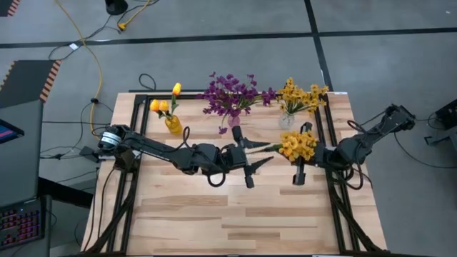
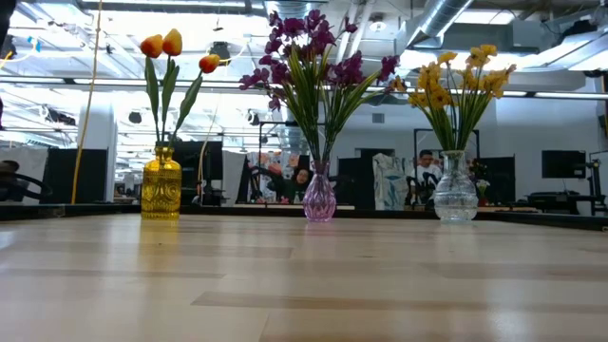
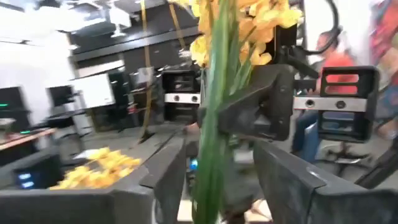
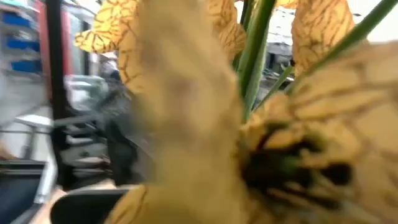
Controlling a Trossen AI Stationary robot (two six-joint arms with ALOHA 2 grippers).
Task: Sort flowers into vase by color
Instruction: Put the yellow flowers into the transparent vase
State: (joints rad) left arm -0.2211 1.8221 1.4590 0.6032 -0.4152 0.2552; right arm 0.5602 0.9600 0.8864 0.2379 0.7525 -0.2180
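Observation:
A yellow blossom sprig (image 1: 296, 145) hangs in the air over the table's middle, roughly level, its green stem (image 1: 263, 148) pointing toward the table's left. My right gripper (image 1: 300, 163) sits at the blossom end, shut on it. My left gripper (image 1: 258, 153) is open, its fingers on either side of the stem's free end (image 3: 208, 168) with gaps showing. Orange tulips stand in an amber vase (image 2: 161, 185), purple blossoms in a pink vase (image 2: 319, 198), and yellow blossoms in a clear vase (image 2: 455, 195). My right gripper holds the yellow sprig by its stem close under the blossoms (image 3: 214, 109), coming level from the table's right, fingers across the stem. In its own wrist view the blossoms (image 4: 186, 124) hide the place of contact. The sprig is lifted clear and lies about level.
The three vases stand in a row along the table's far edge (image 1: 173, 123), (image 1: 234, 120), (image 1: 285, 118). Black frame rails (image 1: 136, 143) run along the table's left and right sides. Bare wood (image 1: 235, 214) fills the near half. People sit in the room behind.

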